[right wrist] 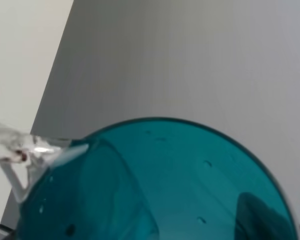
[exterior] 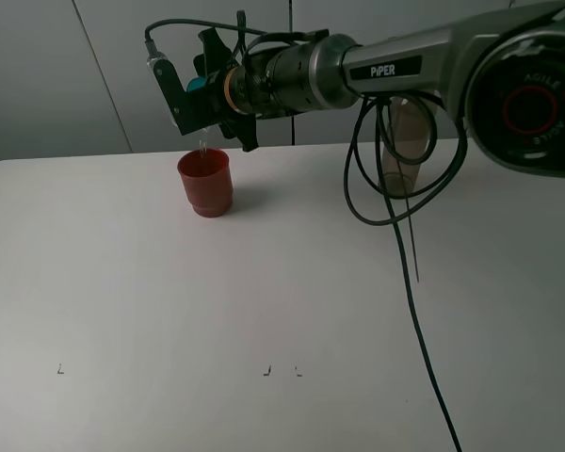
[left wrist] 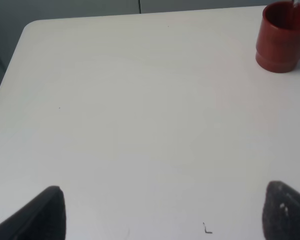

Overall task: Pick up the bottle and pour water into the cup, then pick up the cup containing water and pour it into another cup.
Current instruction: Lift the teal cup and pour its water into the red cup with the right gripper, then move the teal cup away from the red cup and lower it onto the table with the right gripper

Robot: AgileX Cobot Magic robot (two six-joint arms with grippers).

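Note:
My right gripper [exterior: 204,94] reaches across to the left side and is shut on the translucent teal cup [exterior: 200,83]. It holds the cup tipped on its side above the red-brown cup [exterior: 205,183]. A thin stream of water [exterior: 203,148] falls from the teal cup's rim into the red cup. The right wrist view shows the teal cup [right wrist: 155,185] close up, with water [right wrist: 20,150] running off its lip. The smoky bottle [exterior: 407,141] stands upright at the back right, partly hidden by the arm and cables. My left gripper [left wrist: 162,200] is open and empty, low over bare table; the red cup [left wrist: 282,37] is far from it.
A black cable [exterior: 410,282] hangs from the right arm and trails across the white table [exterior: 122,301] toward the front right. Small black marks [exterior: 266,371] lie near the front edge. A grey panelled wall stands behind the table's back edge.

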